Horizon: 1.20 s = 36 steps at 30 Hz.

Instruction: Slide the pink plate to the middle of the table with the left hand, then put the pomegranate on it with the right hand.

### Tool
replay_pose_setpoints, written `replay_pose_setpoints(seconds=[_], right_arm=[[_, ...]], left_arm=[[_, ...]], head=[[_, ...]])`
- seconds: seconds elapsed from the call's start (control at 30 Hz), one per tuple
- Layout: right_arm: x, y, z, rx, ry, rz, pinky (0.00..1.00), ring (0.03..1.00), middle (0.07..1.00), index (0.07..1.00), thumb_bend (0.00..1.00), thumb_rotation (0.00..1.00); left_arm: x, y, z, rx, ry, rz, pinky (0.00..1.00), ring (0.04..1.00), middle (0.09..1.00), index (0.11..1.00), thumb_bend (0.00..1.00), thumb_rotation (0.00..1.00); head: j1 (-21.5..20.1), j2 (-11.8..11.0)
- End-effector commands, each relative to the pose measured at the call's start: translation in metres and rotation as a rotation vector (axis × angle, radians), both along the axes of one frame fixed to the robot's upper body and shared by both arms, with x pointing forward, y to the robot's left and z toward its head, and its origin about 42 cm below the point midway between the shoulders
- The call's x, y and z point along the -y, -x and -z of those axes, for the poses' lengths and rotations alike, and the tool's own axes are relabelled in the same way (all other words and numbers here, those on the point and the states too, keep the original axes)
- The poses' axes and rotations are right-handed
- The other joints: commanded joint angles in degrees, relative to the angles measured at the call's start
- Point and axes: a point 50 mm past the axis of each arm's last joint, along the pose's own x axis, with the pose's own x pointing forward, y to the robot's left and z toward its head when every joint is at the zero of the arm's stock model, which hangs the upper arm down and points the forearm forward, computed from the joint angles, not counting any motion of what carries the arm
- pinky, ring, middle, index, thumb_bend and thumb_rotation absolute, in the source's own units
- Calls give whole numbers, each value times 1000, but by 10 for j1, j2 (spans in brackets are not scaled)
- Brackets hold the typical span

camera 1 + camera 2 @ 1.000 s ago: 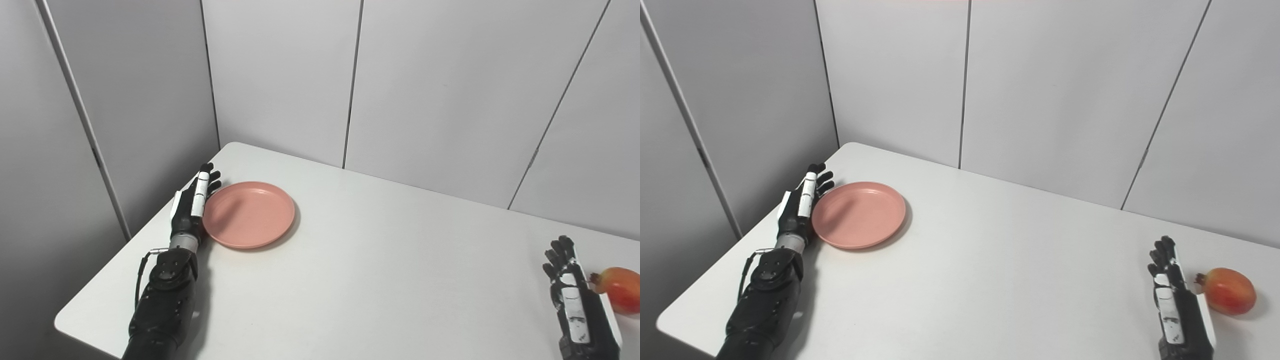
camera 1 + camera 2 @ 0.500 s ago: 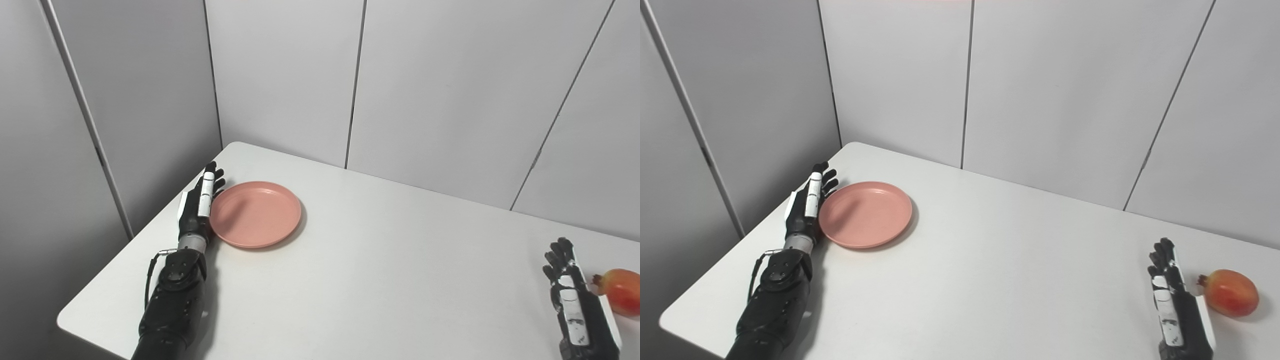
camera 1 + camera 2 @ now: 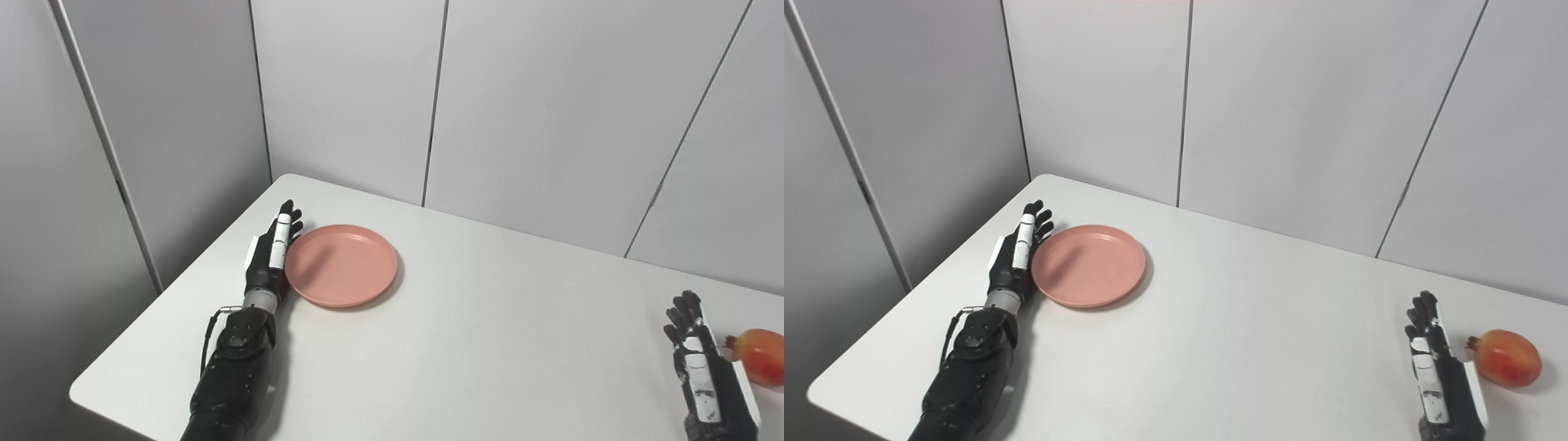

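Since one second ago, the pink plate [image 3: 341, 265] and the left hand [image 3: 270, 260] beside it have shifted rightward across the white counter [image 3: 465, 331], toward its middle; the plate still lies left of centre. The left hand stands edge-on against the plate's left rim, fingers extended and spread, gripping nothing. The right hand [image 3: 1439, 367] rests unmoved at the near right, fingers likewise extended and empty, just beside the pomegranate [image 3: 1507, 366], which lies on the counter at its right.
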Motion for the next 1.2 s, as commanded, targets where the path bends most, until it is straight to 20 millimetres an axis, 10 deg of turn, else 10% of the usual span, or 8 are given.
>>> replay_pose_setpoints(seconds=[0.0,1.17], right_arm=[[-3,11,18,-31,-27,2,1000,1000,1000,1000,572,938],[-17,10,18,-46,-22,21,1000,1000,1000,1000,650,873]], left_arm=[[14,-15,-18,39,-9,63,918,929,926,919,658,1000],[97,-14,-25,29,42,202,959,962,958,966,627,1000]], head=[[0,2],[-88,32]])
